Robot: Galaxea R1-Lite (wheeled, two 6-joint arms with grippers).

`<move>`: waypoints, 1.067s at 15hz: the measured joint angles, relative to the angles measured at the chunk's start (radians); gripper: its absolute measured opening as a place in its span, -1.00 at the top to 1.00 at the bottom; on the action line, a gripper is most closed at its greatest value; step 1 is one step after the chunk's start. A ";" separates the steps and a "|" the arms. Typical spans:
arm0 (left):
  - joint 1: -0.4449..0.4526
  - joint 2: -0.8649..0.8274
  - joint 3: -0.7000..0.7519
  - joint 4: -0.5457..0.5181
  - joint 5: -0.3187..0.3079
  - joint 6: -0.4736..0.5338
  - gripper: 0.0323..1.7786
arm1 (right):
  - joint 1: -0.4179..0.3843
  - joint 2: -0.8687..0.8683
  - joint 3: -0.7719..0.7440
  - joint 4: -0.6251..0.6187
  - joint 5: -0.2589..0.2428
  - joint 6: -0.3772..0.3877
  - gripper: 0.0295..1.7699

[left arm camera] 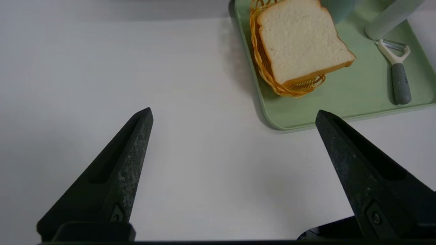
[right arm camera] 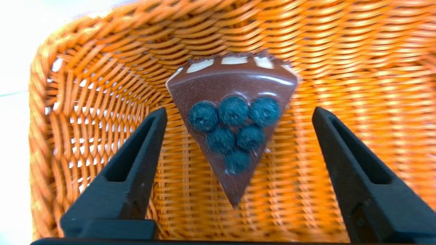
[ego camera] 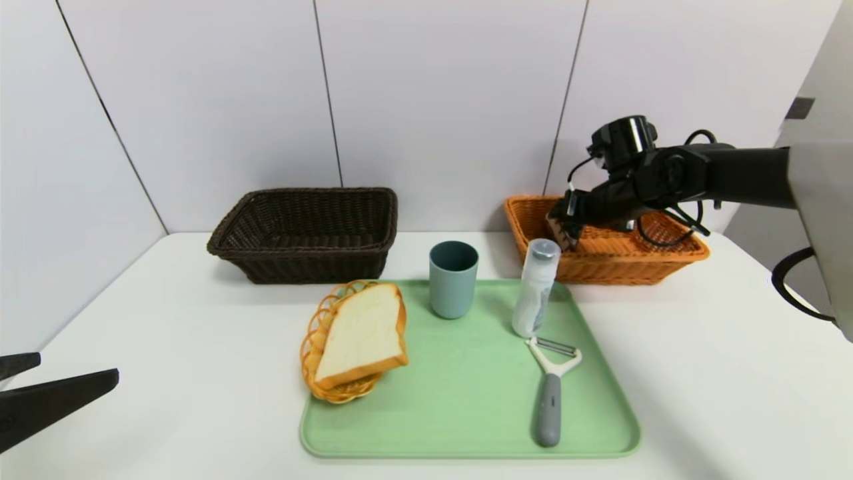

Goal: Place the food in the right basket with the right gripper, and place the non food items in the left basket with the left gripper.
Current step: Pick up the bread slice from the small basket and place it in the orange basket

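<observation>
My right gripper (ego camera: 565, 227) hangs open over the near-left end of the orange right basket (ego camera: 620, 260). In the right wrist view a chocolate cake slice (right arm camera: 231, 85) topped with blueberries sits inside the orange basket (right arm camera: 340, 51), between the spread fingers of the right gripper (right arm camera: 238, 109) and touching neither. On the green tray (ego camera: 466, 413) are a bread slice (ego camera: 363, 333) on a small wire basket (ego camera: 318, 347), a teal cup (ego camera: 453, 277), a white bottle (ego camera: 535, 290) and a peeler (ego camera: 550, 393). My left gripper (ego camera: 76, 368) is parked open at the table's near-left edge.
The dark left basket (ego camera: 306, 233) stands at the back left by the wall. In the left wrist view the left gripper (left arm camera: 234, 111) is over bare white table, with the tray corner (left arm camera: 282, 124) and bread slice (left arm camera: 299, 37) beyond it.
</observation>
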 joint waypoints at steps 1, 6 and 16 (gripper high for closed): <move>0.000 -0.003 0.011 -0.034 0.000 0.000 -0.90 | 0.002 -0.019 0.000 0.024 -0.004 -0.011 -0.71; 0.000 -0.004 0.049 -0.137 0.028 -0.004 -0.90 | 0.004 -0.117 0.000 0.064 0.009 -0.073 -0.82; 0.000 0.028 0.029 -0.057 0.087 0.000 -0.90 | 0.178 -0.511 0.251 0.237 0.003 -0.070 -0.90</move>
